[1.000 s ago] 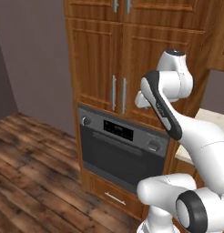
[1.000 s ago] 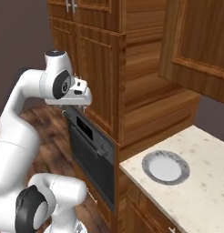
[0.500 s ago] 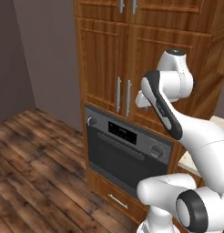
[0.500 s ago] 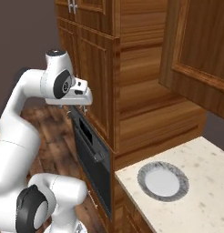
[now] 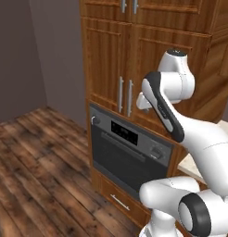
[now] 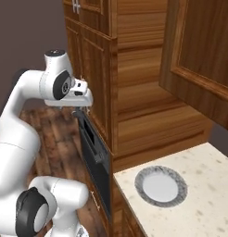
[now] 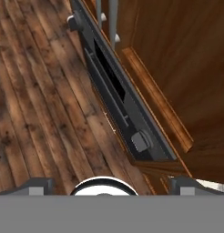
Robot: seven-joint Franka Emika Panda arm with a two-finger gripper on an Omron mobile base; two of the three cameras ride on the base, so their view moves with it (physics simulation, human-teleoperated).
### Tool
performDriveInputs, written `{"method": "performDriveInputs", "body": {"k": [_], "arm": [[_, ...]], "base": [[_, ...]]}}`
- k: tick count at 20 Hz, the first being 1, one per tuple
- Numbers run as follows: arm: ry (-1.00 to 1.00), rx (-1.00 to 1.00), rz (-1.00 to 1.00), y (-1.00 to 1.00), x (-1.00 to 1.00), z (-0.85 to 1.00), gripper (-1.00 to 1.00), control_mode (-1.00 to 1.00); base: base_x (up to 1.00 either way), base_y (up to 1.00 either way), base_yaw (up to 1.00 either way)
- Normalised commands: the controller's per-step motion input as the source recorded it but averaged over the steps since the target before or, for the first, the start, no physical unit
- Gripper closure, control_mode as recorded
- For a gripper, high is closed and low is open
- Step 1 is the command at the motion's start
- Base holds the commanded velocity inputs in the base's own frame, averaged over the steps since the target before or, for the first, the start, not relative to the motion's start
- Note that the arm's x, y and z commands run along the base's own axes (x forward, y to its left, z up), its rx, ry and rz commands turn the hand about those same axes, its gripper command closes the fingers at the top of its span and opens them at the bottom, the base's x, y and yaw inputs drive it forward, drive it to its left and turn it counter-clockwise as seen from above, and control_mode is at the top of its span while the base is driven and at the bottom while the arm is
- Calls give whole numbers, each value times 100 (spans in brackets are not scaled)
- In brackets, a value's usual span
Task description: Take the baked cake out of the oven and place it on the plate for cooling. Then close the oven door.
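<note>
Cake is hidden behind the shut oven door (image 5: 127, 159), which in the left base view sits well below the raised gripper (image 5: 142, 102). From the right base view, the plate (image 6: 161, 186) lies on the counter (image 6: 204, 194), off to the hand's side and lower, apart from the oven (image 6: 95, 159). Looking down the hand view, the wide-open fingers frame the bar handle (image 7: 107, 91) far beneath; a hasty descent could strike the display panel (image 7: 114, 75) and miss the handle.
</note>
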Motion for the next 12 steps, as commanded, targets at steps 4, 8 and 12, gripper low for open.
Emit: {"method": "performDriveInputs", "body": {"k": [4, 8, 12], "arm": [[0, 0, 0, 0, 0, 0, -100, 100], [0, 0, 0, 0, 0, 0, -100, 100], [0, 0, 0, 0, 0, 0, -100, 100]], "base": [[-7, -60, 8], [-4, -40, 9], [0, -42, 14]]}}
